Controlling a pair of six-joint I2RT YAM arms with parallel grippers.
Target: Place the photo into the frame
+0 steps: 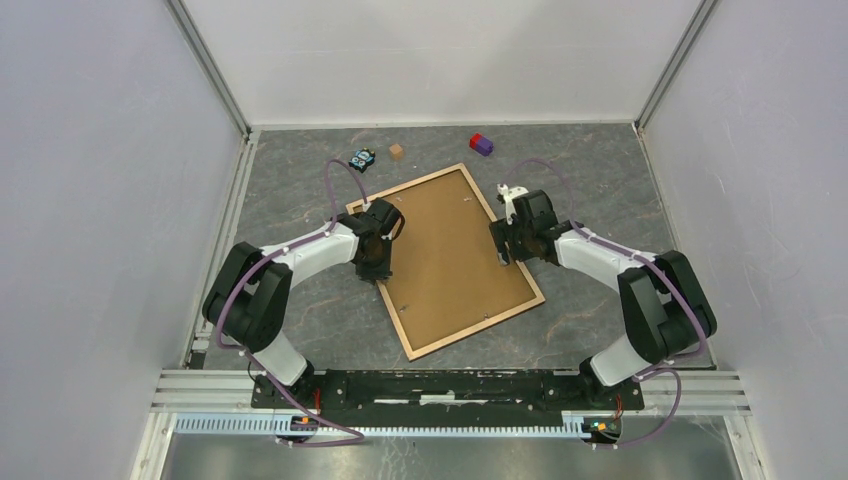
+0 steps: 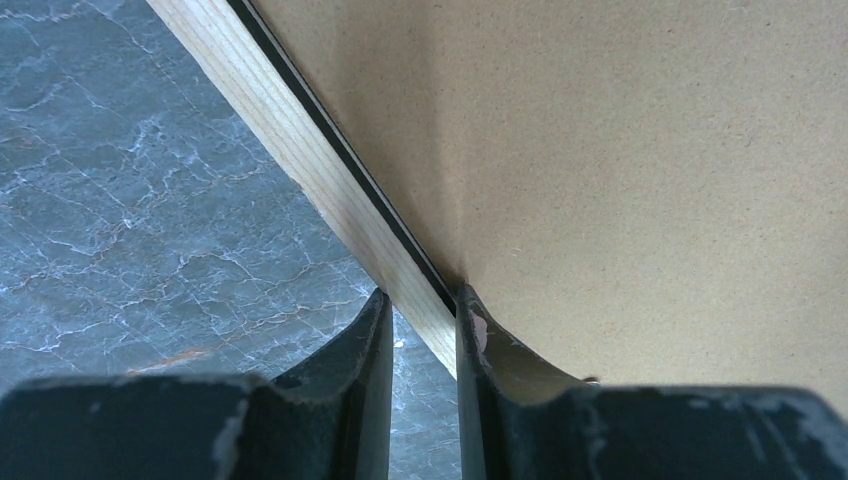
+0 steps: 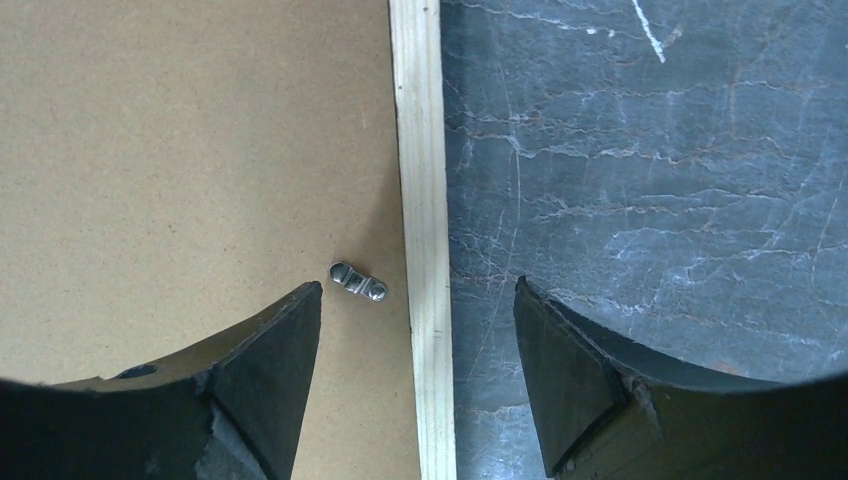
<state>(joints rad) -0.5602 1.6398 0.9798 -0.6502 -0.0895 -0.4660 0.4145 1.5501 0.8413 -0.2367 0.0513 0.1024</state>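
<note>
Arms reach inward: left gripper (image 2: pixel 422 295) clamps the light-wood rectangular frame (image 2: pixel 300 150); right gripper (image 3: pixel 418 290) straddles it, jaws spread, empty. Only its camera shows a silver metal clip (image 3: pixel 358 282).

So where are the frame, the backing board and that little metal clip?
frame (image 3: pixel 425 150): right wrist view, light wood rail.
backing board (image 1: pixel 445 255): top view, its brown middle.
metal clip (image 3: pixel 358 282): right wrist view, its middle.

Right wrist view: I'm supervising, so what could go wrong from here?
The open right gripper straddles the light wooden picture frame rail with a small metal clip between its fingers; closing could snag it. The left gripper pinches only the opposite rail, so lifting might twist the frame or loosen the brown backing board.
</note>
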